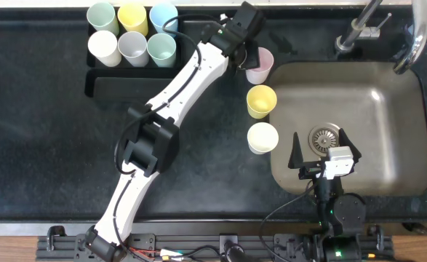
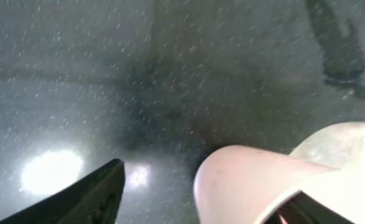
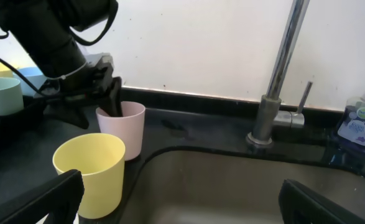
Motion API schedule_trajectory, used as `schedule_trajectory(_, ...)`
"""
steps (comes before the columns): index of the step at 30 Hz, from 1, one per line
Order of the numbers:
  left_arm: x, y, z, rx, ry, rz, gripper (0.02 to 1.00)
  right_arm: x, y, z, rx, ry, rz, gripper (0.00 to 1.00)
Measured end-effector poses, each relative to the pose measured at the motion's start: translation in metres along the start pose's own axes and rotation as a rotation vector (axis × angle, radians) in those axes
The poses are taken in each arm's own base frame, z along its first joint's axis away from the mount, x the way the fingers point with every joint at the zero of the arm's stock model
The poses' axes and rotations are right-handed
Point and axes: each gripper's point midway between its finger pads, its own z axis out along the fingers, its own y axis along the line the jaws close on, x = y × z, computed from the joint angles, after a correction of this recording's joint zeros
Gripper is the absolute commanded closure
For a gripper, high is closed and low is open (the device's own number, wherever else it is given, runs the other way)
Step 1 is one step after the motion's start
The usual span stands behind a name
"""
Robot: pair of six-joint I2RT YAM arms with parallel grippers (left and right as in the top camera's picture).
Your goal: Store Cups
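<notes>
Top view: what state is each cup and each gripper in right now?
Pink cup: upright on counter.
Yellow cup: upright, empty, on counter.
Cream cup: upright on counter.
Tray: holds six upright cups.
Left gripper: open, straddling pink cup's rim.
Right gripper: open, above the sink.

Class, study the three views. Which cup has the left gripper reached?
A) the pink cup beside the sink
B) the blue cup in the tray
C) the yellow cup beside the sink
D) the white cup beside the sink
A: the right wrist view shows the left gripper at the rim of the pink cup, with one finger dipping inside it, while the yellow cup stands apart from the gripper.
</notes>
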Motion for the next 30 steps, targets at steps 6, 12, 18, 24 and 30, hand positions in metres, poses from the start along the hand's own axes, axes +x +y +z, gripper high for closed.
schedule_trajectory(6,0.0034,0.0011,0.0,-0.005,0.013,-0.001,0.518,0.0002,0.0001,0.0,0.0,0.0,0.0,0.007)
schedule_trajectory(12,0.0038,-0.0026,-0.0016,0.011,0.019,0.001,0.61,0.0,0.0001,0.0,0.0,0.0,0.0,0.005)
schedule_trajectory(18,0.0047,-0.0068,-0.0041,0.031,0.029,-0.001,0.794,0.0001,0.0001,0.0,0.0,0.0,0.0,0.005)
schedule_trajectory(24,0.0065,-0.006,-0.0041,0.028,0.038,0.002,0.943,0.0003,0.0001,0.0,0.0,0.001,0.0,0.005)
schedule_trajectory(30,0.0091,-0.0035,-0.0045,0.017,0.048,0.001,0.985,0.0,0.0,0.0,0.0,0.0,0.0,0.005)
